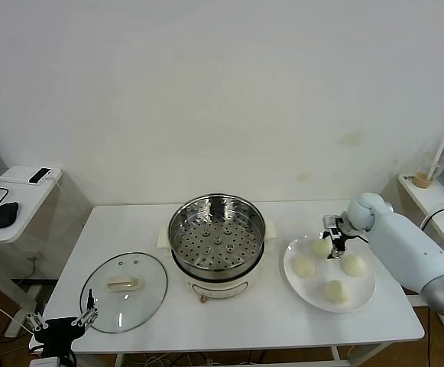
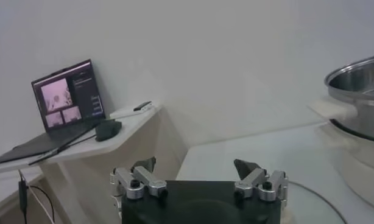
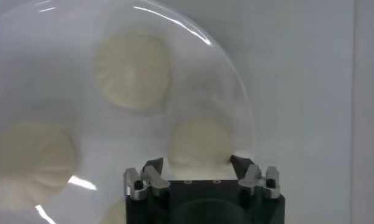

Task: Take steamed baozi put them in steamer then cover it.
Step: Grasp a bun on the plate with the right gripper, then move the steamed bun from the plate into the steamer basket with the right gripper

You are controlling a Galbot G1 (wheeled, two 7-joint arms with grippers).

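The steamer (image 1: 218, 237) stands open at the table's centre with its perforated tray bare; its side shows in the left wrist view (image 2: 357, 85). The glass cover (image 1: 124, 290) lies flat to its left. Four baozi lie on the white plate (image 1: 363, 294) at the right. My right gripper (image 1: 335, 235) is open over the plate's far side. In the right wrist view it (image 3: 197, 165) straddles one baozi (image 3: 199, 143), with a fingertip at each side. Two more baozi (image 3: 132, 70) (image 3: 28, 158) lie farther off on the plate (image 3: 65, 97). My left gripper (image 1: 61, 325) (image 2: 195, 165) is open and empty, parked at the front left.
A side table (image 1: 23, 202) at the left holds a mouse (image 1: 4, 215), a phone and a laptop (image 2: 68, 97). Another side table (image 1: 435, 195) at the right holds a cup with a straw (image 1: 428, 174). A white wall runs behind the table.
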